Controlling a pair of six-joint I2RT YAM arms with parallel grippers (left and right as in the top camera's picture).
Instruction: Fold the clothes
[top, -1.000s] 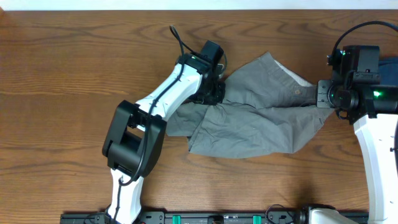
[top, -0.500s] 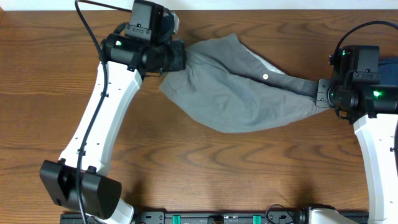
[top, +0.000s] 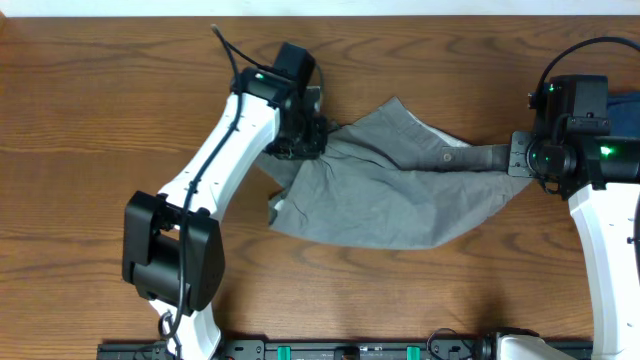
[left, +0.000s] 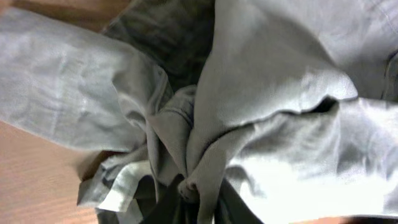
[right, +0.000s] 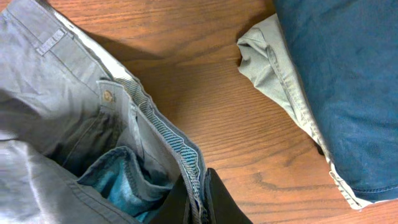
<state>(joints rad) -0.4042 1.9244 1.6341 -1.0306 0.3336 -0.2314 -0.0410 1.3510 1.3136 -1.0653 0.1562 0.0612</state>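
The grey shorts (top: 400, 190) hang rumpled between the two grippers over the middle and right of the wooden surface (top: 100, 150). The left gripper (top: 320, 137) pinches a bunched wad of their fabric. The right gripper (right: 198, 198) is closed on the stripe-lined waistband. Nearby, a blue garment (right: 342, 74) lies on a pale one (right: 273, 62).

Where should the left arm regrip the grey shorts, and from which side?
Probably the loose hem corner of the shorts, at their lower left: it hangs crumpled below the left gripper, edge exposed. Come in low from the left; the left gripper pinches only a bunched wad.
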